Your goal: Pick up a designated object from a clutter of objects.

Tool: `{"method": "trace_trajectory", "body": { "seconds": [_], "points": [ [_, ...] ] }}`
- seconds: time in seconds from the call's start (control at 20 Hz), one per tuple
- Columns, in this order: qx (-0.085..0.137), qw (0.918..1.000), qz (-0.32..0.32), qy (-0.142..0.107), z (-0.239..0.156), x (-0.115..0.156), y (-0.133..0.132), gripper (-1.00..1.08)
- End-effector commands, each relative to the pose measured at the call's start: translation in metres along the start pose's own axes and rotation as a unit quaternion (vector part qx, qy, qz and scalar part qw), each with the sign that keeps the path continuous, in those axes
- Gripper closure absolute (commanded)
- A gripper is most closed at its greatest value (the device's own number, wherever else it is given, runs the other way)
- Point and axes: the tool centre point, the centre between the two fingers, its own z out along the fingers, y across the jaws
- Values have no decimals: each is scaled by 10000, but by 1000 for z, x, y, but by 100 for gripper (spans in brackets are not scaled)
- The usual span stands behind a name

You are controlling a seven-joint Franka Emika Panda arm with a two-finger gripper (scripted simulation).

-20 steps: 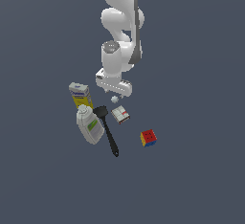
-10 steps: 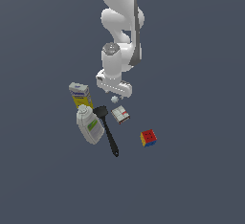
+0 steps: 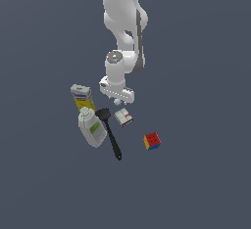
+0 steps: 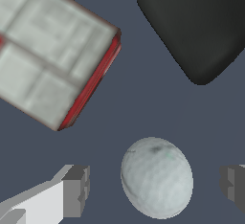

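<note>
So the tiny pale ball (image 4: 157, 177) sits right between the two fingers (image 4: 75, 191) of the pincer (image 4: 155, 187), which are spread apart with a gap on each side, not touching it. Seen from outside, the pincer (image 3: 117, 99) hangs low over the ball (image 3: 117, 102) on the dark bench (image 3: 196, 174). Just beside it lie the white-red box (image 4: 55, 58) and the black spatula (image 4: 196, 22) head.
</note>
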Motion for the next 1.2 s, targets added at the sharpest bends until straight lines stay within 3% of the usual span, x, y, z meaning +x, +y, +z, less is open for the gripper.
{"method": "trace_trajectory", "body": {
  "seconds": [0.0,0.25,0.3,1.15],
  "points": [
    [2,10000,2,4,6,0,0,-92],
    [2,10000,2,4,10,1,0,-92],
    [2,10000,2,4,10,1,0,108],
    [4,10000,2,7,1,3,-1,108]
  ]
}}
